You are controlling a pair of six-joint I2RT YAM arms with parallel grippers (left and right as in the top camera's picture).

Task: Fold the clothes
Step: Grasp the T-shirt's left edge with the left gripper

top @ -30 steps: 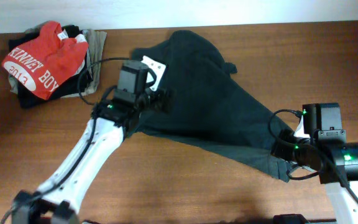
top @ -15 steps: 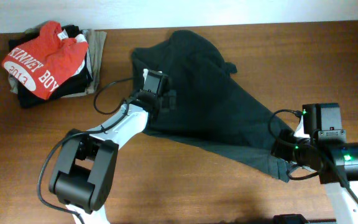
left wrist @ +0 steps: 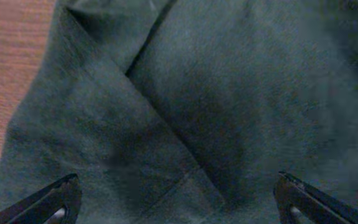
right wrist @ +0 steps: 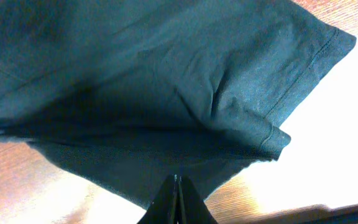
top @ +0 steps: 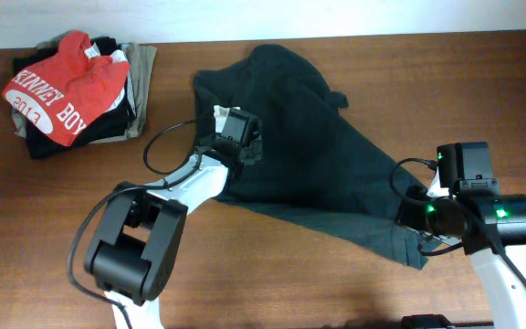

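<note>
The T-shirt (top: 309,146) is soft, matte, black-green knit. It lies crumpled on the brown wood-grain tabletop (top: 245,265), to the right of the pile (top: 71,91) and apart from it. Its shape is a rough wedge: broad and bunched at the end nearer the pile, tapering to a drawn-out corner at the end farthest from it. The long axis therefore runs diagonally away from the pile toward the near edge. A stitched hem (right wrist: 303,74) borders that corner, and diagonal folds crease the broad end.

The pile's top red shirt (top: 62,87) reads "2013 BOY" in white.

The left fingers (left wrist: 48,200) stand spread wide over the side nearer the pile, gripping nothing. The right fingers (right wrist: 169,208) are pinched together well above the far corner.
</note>
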